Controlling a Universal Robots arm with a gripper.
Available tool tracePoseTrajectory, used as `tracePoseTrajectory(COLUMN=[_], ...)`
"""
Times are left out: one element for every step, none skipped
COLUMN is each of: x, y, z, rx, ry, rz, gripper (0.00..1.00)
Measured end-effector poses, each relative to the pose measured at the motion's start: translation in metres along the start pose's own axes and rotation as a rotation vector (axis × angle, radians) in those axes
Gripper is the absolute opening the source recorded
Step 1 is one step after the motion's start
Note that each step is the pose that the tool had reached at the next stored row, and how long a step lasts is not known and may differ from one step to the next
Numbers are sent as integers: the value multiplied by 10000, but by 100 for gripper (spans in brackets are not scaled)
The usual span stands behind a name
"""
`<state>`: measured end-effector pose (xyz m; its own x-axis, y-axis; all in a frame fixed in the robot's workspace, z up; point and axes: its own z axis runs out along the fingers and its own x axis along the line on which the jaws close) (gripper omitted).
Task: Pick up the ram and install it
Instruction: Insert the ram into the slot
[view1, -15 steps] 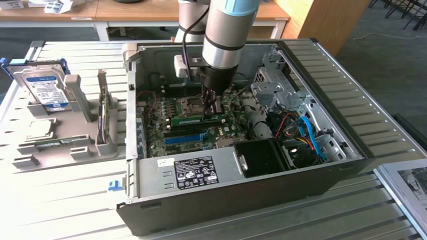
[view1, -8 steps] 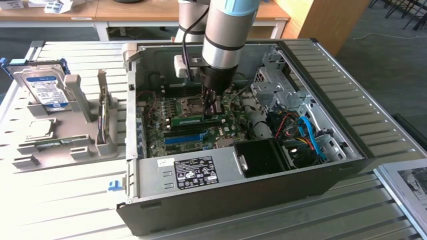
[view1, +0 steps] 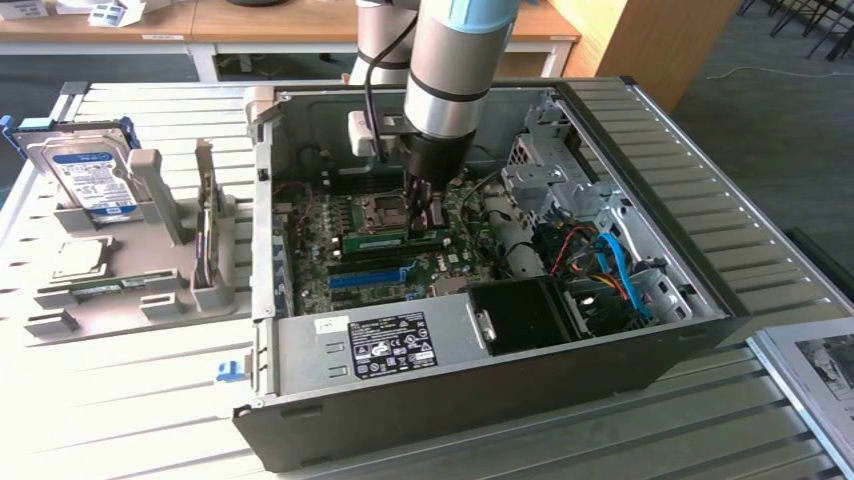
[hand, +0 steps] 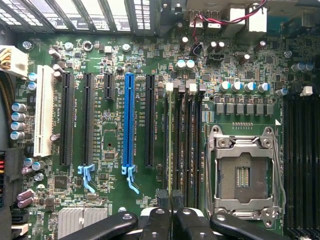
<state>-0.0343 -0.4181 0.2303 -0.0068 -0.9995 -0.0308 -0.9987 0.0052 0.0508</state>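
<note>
Nearest the wrist camera, the jaws stood clenched thinly on one end of the ram (view1: 391, 240), which sat edge-up in a slot on the motherboard (hand: 112, 187). The wrist view gave the tight flanks, with dark slots and the CPU socket (hand: 243, 172) just beside. The exterior view gave the case walls (view1: 534, 390), cables (view1: 617, 262) crowding its right, and open room above.

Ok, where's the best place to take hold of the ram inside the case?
Top long edge, from straight above, fingers across its two flat faces. The ram stands on edge down on the motherboard, with the walls of the case around it, so only that thin upper edge is free. The gripper grips it there.
</note>
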Motion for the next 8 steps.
tracePoseTrajectory(x=[0, 0, 0, 0, 4, 4, 4, 5], y=[0, 1, 2, 5, 10, 11, 11, 11], z=[0, 0, 0, 0, 1, 1, 1, 2], rx=[0, 1, 1, 0, 1, 1, 1, 1], ry=[0, 0, 0, 0, 0, 1, 0, 0], rz=[-1, 0, 0, 0, 0, 0, 0, 0], gripper=[12, 12, 12, 12, 12, 12, 12, 12])
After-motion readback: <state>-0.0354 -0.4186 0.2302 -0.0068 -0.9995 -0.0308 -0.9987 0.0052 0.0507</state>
